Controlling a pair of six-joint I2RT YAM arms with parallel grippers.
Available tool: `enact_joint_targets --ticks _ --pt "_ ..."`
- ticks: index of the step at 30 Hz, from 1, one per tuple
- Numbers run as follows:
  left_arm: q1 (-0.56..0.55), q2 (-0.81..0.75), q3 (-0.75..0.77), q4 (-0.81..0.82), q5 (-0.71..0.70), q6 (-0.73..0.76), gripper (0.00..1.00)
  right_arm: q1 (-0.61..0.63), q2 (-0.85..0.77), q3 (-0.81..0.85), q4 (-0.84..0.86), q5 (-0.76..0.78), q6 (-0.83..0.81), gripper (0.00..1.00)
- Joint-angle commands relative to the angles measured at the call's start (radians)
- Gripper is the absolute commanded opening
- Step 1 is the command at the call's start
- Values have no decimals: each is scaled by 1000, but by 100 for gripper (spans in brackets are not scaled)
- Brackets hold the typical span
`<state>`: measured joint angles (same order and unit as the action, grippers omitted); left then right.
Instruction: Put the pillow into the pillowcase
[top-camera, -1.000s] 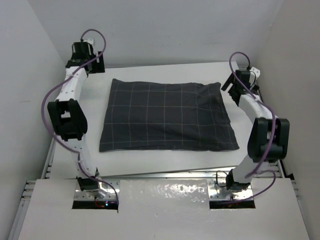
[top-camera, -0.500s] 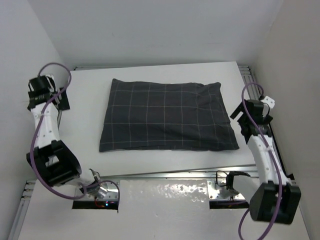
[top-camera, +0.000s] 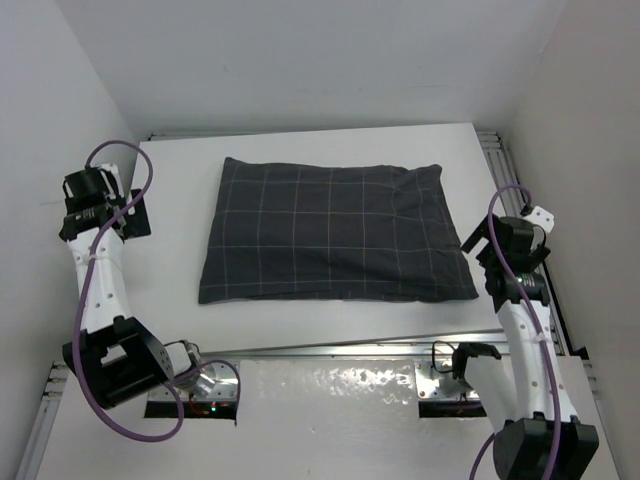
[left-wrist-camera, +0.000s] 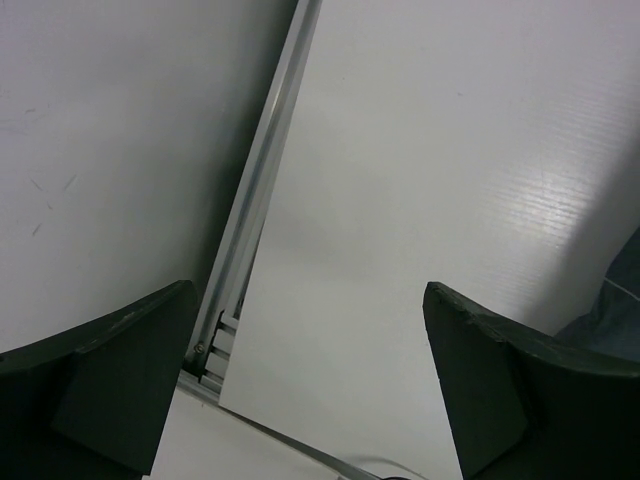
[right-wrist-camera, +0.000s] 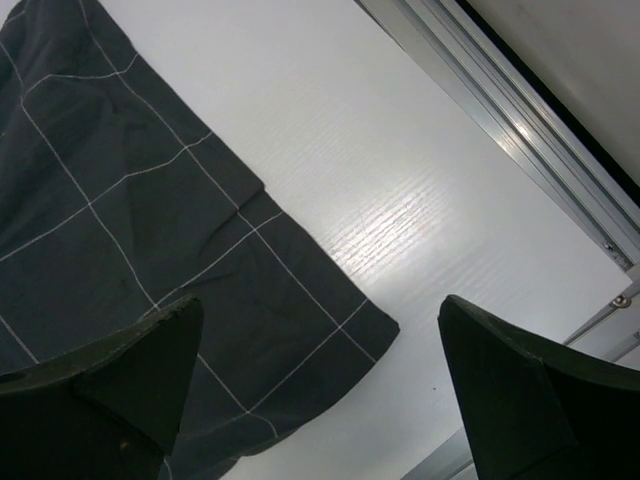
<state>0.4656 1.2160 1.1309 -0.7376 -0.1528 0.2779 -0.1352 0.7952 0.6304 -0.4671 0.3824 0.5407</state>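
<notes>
Right, the dark charcoal-grey cloth pillowcase with its thin pale windowpane lines (top-camera: 335, 232) is lying flat in the middle of the white rectangular table (top-camera: 300, 322). It looks plump, with a few creases toward its right end, and whatever fills it is hidden under the cloth. Out on the left, the left pincer (left-wrist-camera: 308, 290) hangs over the table's left edge, just above the silver aluminium rail (left-wrist-camera: 255, 200) by the plain white wall (left-wrist-camera: 100, 120), well apart from the pillowcase. Its jaws are spread wide, released, nothing between them. Over on the right, the right pincer (right-wrist-camera: 320, 300) hovers just beside the pillowcase's right edge, looking down on one of its corners, jaws likewise spread wide and gripping nothing. Neither arm touches the cloth.
</notes>
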Motion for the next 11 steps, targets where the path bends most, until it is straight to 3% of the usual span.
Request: enact_joint_targets --ticks 1,11 --pt "-1 -33 -11 10 22 -45 94 -3 -37 29 -34 15 -34 99" --pt "-1 -58 -25 0 80 -63 94 -3 -86 29 -53 46 -81 99"
